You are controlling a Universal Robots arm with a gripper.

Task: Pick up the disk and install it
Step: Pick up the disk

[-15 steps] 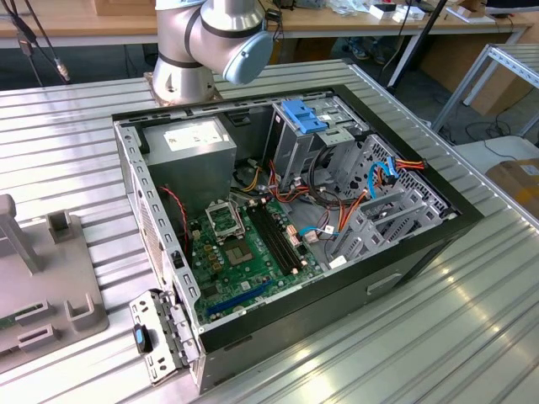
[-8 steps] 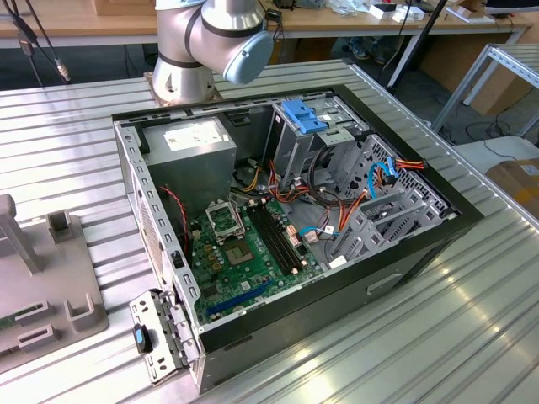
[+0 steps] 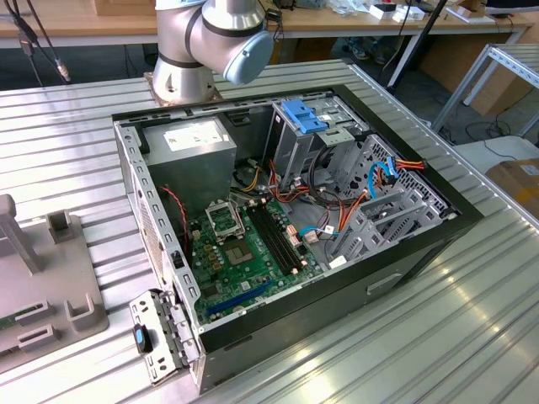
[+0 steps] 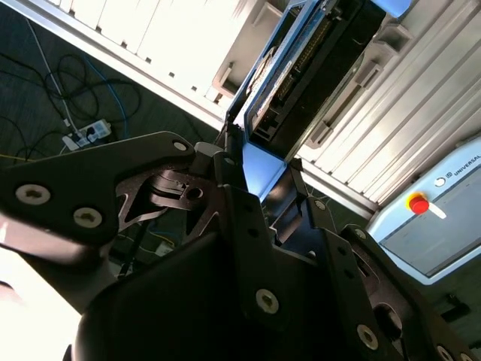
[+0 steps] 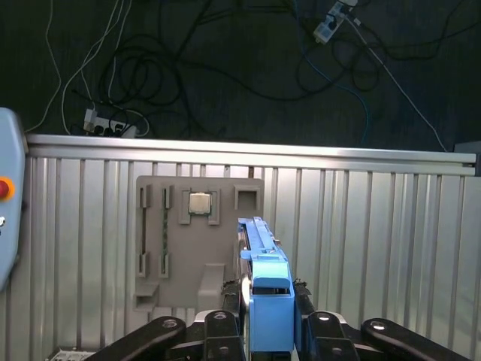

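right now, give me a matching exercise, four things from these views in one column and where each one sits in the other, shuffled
1 disk
2 motherboard
3 processor chip
4 red button

a in the grey plate
b clamped in the hand
c on the pendant
d inside the open case

Pairs: 1-b, 2-d, 3-a, 4-c
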